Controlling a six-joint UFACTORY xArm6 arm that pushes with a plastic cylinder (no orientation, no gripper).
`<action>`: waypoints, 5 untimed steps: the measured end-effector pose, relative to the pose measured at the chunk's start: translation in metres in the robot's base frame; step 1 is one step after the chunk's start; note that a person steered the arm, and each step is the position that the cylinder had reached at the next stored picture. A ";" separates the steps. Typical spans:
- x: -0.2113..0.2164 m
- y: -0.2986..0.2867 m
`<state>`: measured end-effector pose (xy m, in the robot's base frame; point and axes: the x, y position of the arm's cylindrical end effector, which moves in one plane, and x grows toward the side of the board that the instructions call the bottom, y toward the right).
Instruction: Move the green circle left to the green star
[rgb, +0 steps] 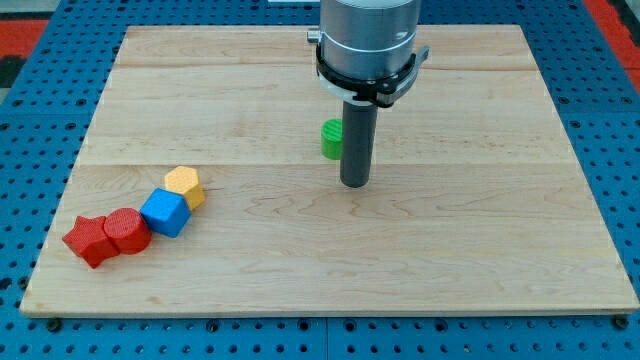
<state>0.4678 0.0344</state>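
The green circle (329, 139) sits near the middle of the wooden board (470, 250), partly hidden behind my rod. My tip (354, 184) rests on the board just right of and below the green circle, close to it; contact cannot be told. No green star shows in this view.
At the view's lower left a row of blocks lies on the board: a red star-like block (88, 240), a red cylinder (127, 230), a blue cube (165, 212) and a yellow block (185, 185), touching one another. The board's edges meet a blue pegboard surface.
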 end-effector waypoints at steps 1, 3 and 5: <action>0.000 0.000; 0.000 -0.019; -0.032 -0.018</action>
<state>0.4360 0.0167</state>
